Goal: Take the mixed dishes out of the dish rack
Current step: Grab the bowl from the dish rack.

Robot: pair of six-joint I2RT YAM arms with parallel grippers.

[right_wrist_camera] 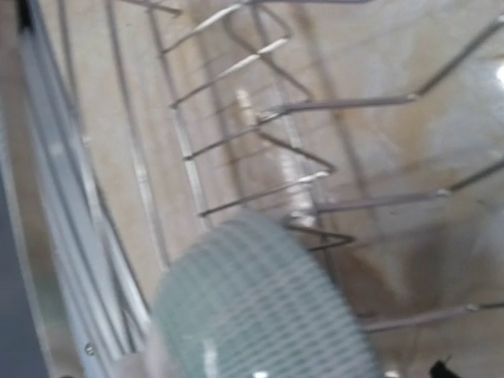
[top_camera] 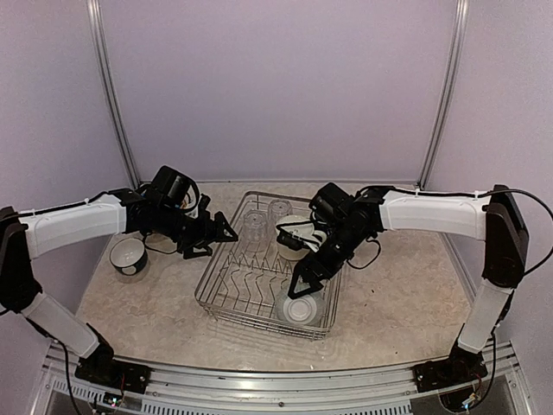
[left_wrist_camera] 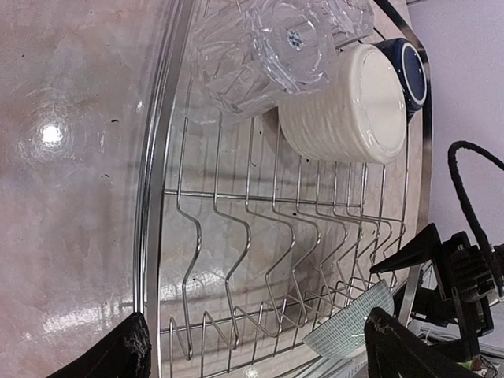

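Two clear glass tumblers (left_wrist_camera: 260,47) sit at the dish rack's (top_camera: 226,285) far end. One has a base sticker too small to read. A ribbed cream mug (left_wrist_camera: 346,102) and a navy mug (left_wrist_camera: 409,75) sit beside them. A teal-checked bowl (top_camera: 302,309) leans in the near right corner under the right gripper (top_camera: 307,277), jaws apart. The left gripper (top_camera: 216,239) is at the left rim, jaws apart too.

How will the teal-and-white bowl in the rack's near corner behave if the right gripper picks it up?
The bowl looks glazed and rigid, so it is probably slippery in a narrow pinch; a rim grip seems safer. It leans tilted among the dish rack wires, so it may swing or snag a tine when lifted. Likely breakable if dropped.
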